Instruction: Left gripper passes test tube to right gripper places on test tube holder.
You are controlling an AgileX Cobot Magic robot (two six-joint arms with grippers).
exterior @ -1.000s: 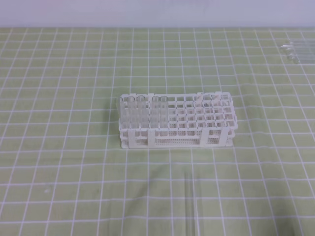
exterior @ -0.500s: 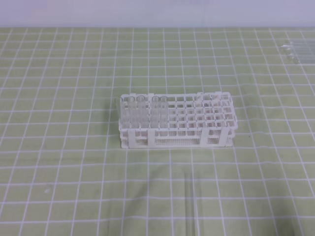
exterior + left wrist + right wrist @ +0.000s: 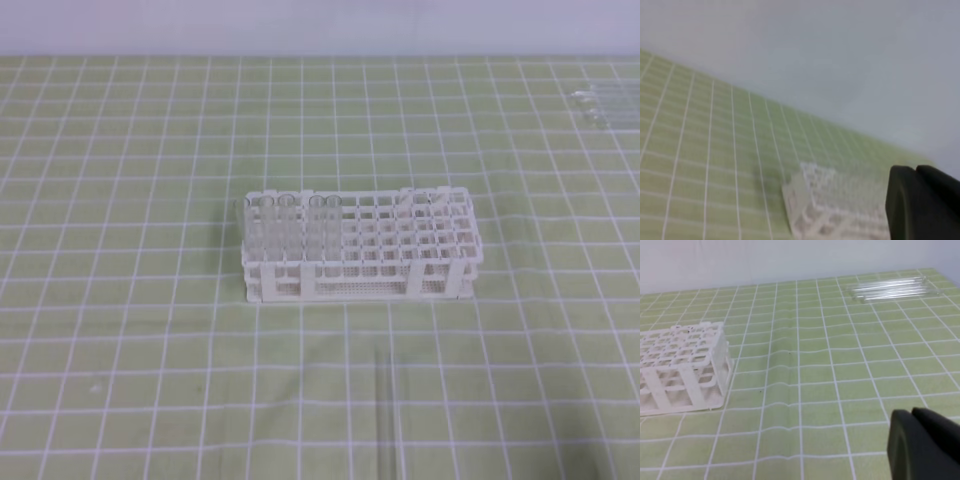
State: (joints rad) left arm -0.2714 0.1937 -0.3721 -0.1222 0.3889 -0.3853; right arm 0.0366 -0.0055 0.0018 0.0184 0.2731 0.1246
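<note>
Exterior high view shows me the white test tube holder (image 3: 360, 247) standing in the middle of the counter (image 3: 120, 380), which wears a green cloth with white squares. A few clear tubes (image 3: 285, 225) stand upright in the holes at the left end of the holder. One test tube (image 3: 384, 410) lies flat on the cloth, near me and a bit right of the middle, apart from the holder. It is very hard to see. More loose tubes (image 3: 600, 103) lie in a small pile at the far right corner.

I see no arm in this view.

From the left wrist view, I see only a black bit of the left end effector (image 3: 922, 202) at the bottom right corner. I cannot tell if it is open or closed. The holder (image 3: 835, 200) looks blurry to the left of it, and a grey wall (image 3: 840, 60) fills the top.

From the right wrist view, a black bit of the right end effector (image 3: 922, 442) sits at the bottom right corner too. I cannot tell if it is open or closed. The holder (image 3: 682, 365) is on the left, and the pile of loose tubes (image 3: 892, 289) lies far off on the right.
</note>
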